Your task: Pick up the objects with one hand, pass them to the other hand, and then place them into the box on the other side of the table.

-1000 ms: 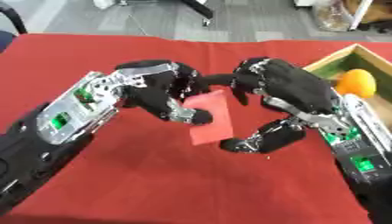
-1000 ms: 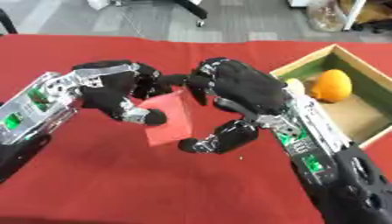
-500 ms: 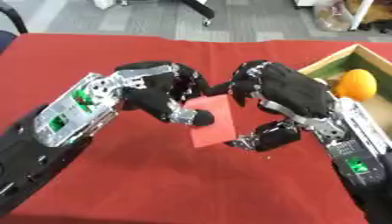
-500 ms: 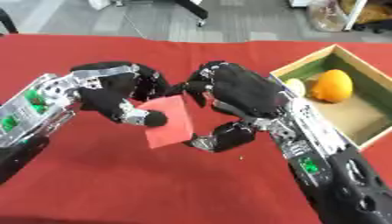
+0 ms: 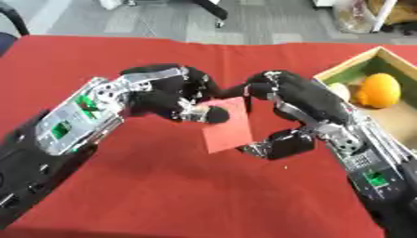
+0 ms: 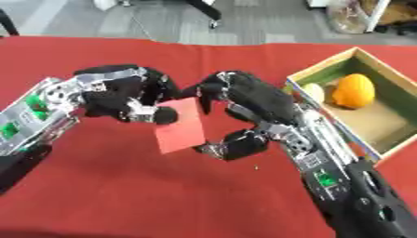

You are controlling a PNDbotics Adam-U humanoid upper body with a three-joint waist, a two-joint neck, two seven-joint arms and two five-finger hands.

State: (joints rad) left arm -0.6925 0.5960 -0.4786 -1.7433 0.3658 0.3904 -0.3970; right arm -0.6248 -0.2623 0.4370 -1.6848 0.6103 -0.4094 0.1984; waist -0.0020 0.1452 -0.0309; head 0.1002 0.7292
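Observation:
A red block (image 5: pixel 230 125) hangs above the red tablecloth (image 5: pixel 163 186) in the middle of both eye views. My left hand (image 5: pixel 159 95) comes in from the left, its thumb and fingers pinching the block's left edge. From the right, my right hand (image 5: pixel 306 100) curls over the block, fingers at its top corner and thumb pressed against its lower right corner. Both hands hold the block at once. Part of the block's upper left is hidden behind the left thumb.
A wooden box (image 6: pixel 322 62) with a green inside sits at the right edge of the table, holding an orange (image 6: pixel 356 90) and a pale round thing (image 6: pixel 313 92). Beyond the far table edge are grey floor and chair legs.
My right hand's thumb has closed up against the block's lower right corner, and its fingers have settled on the top edge. The left hand and the block have stayed nearly still.

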